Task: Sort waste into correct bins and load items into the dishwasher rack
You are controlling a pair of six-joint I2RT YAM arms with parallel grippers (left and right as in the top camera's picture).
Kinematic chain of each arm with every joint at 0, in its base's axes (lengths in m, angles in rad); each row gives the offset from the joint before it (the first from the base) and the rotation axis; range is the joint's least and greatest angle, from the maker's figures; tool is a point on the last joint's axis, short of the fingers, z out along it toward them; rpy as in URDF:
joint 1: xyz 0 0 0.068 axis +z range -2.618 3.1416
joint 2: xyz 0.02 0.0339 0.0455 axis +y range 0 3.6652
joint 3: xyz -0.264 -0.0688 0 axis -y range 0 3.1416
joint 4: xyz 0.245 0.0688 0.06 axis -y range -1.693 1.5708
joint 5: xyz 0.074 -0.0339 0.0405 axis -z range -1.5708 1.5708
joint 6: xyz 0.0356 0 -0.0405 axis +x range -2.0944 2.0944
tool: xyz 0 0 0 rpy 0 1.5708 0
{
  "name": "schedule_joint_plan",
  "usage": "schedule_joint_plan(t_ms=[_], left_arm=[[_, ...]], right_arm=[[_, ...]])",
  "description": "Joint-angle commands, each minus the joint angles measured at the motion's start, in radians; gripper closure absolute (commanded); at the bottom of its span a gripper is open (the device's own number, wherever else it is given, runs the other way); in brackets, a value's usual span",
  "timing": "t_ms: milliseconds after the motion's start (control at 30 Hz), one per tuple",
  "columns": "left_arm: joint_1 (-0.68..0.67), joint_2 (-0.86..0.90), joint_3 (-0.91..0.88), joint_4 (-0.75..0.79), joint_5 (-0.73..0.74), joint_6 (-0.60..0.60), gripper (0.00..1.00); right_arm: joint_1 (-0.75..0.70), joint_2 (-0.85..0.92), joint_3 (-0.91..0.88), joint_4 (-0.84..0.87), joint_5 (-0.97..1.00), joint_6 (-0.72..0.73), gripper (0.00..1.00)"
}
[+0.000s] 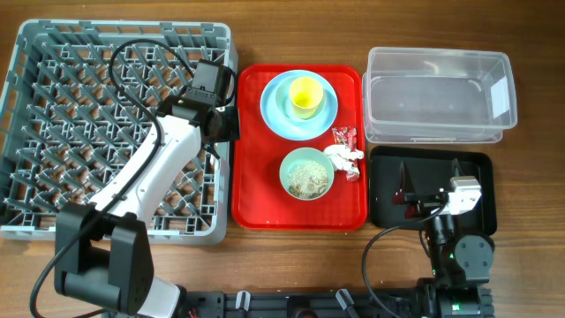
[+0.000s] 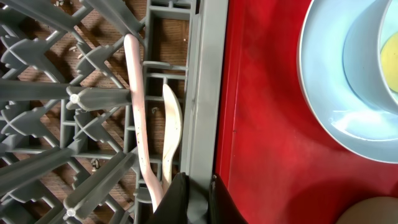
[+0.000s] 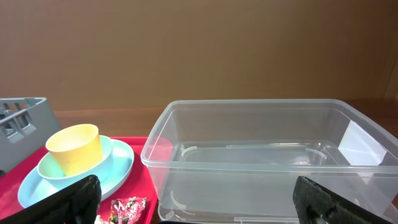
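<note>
Wood worktop [image 1: 530, 265], brown wall [image 3: 199, 50] behind; left end effector [image 2: 198, 198] pinched together at the rack [image 1: 88, 28] rim, right end effector [image 3: 199, 198] gaping wide, lower right.

Two bowls [image 1: 285, 99] [image 1: 283, 174], one plate [image 1: 274, 120], one cup [image 1: 305, 95], two bins [image 1: 433, 102] [image 1: 387, 205].

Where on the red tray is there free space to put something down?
The red tray is bare along its left side, between the rack and the green bowl, and along its bottom edge. Its right edge is crowded: wrapper and napkin.
</note>
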Motion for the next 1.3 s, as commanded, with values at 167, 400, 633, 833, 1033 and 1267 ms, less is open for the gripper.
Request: schedule_joint_plan(t_ms=[167, 400, 633, 833, 1033, 1267], left_arm=[[0.000, -0.040, 0.067, -0.004, -0.086, -0.040, 0.37], [0.018, -0.245, 0.219, -0.103, -0.111, -0.120, 0.02], [0.312, -0.301, 0.219, -0.188, -0.028, -0.179, 0.00], [0.345, -0.301, 0.219, -0.188, -0.028, -0.179, 0.00], [0.345, -0.301, 0.219, -0.188, -0.028, -0.178, 0.00], [0.345, -0.301, 0.219, -0.188, -0.028, -0.178, 0.00]], right_arm=[[0.004, -0.005, -0.001, 0.003, 0.016, -0.005, 0.00], [0.004, -0.005, -0.001, 0.003, 0.016, -0.006, 0.00], [0.004, -0.005, -0.001, 0.003, 0.016, -0.006, 0.00], [0.004, -0.005, -0.001, 0.003, 0.016, -0.006, 0.00], [0.004, -0.005, -0.001, 0.003, 0.016, -0.005, 0.00], [0.004, -0.005, -0.001, 0.042, -0.075, 0.238, 0.00]])
